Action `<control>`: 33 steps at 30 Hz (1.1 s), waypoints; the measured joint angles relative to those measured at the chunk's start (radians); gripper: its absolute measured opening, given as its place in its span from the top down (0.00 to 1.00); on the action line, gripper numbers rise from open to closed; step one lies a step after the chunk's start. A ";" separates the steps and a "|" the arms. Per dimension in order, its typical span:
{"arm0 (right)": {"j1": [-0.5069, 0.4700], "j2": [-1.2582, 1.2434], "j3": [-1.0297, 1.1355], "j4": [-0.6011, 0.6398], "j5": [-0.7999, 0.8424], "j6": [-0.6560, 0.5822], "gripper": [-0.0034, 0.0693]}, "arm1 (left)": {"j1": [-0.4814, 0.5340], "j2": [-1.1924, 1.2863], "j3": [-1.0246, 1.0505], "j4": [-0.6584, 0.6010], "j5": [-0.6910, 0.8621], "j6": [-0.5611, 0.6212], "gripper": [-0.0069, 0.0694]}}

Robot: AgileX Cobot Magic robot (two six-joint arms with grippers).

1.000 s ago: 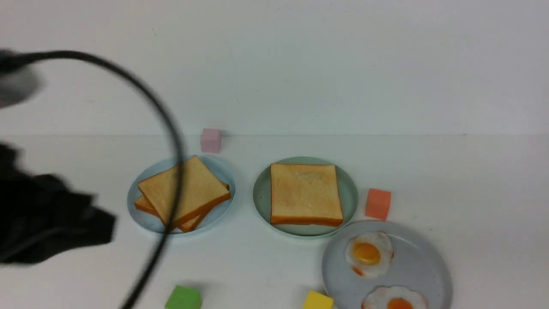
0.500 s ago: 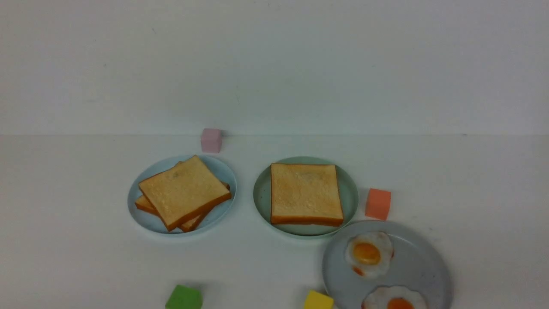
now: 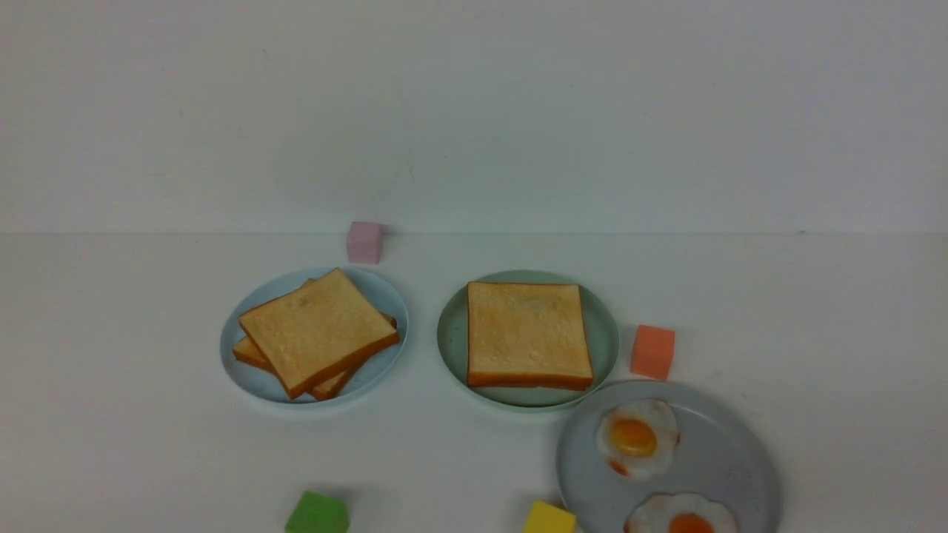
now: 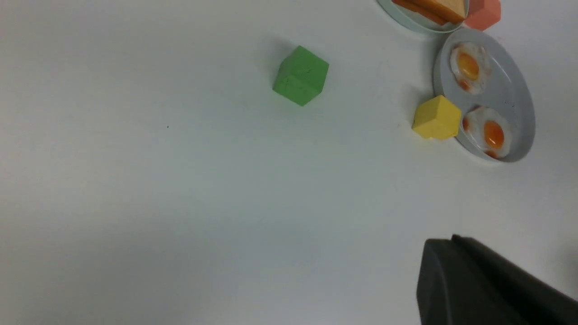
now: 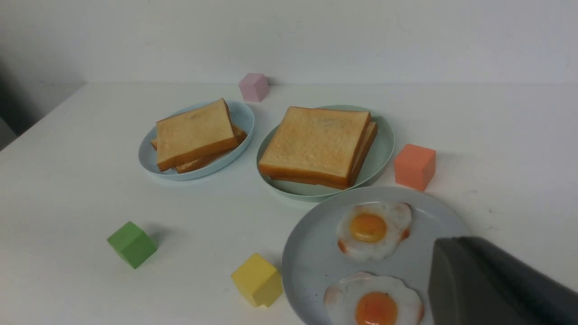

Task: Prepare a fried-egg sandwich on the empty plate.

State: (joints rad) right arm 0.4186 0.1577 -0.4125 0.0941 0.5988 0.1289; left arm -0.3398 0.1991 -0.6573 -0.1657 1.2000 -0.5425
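Two square golden-brown toast slices (image 5: 316,144) lie stacked on the mint-green plate (image 5: 384,149). I cannot see whether an egg lies between them. In the front view only the top slice (image 3: 527,333) shows on that plate (image 3: 450,333). My left gripper (image 4: 451,239) hovers over bare table, its fingers pressed together and empty, well away from the plates. My right gripper (image 5: 456,241) hangs short of the grey plate, fingers together and empty. Neither gripper shows in the front view.
A pale blue plate (image 3: 244,377) at the left holds two plain toast slices (image 3: 317,332). The grey speckled plate (image 3: 726,459) holds two fried eggs (image 3: 635,438) (image 3: 685,518). Pink (image 3: 364,242), orange (image 3: 652,352), green (image 3: 317,513) and yellow (image 3: 549,518) blocks stand around the plates.
The left arm and its cable, which covered the left of the front view a second ago, have drawn back out of that view. Plates, toast and eggs have not moved.
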 joint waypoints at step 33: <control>0.000 0.000 0.000 -0.001 0.008 0.000 0.93 | 0.240 -0.210 0.686 0.273 -0.798 0.238 0.92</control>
State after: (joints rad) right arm 0.4186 0.1577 -0.4122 0.0931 0.6070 0.1289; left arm -0.0998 -0.0108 0.0286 0.1071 0.4017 -0.3044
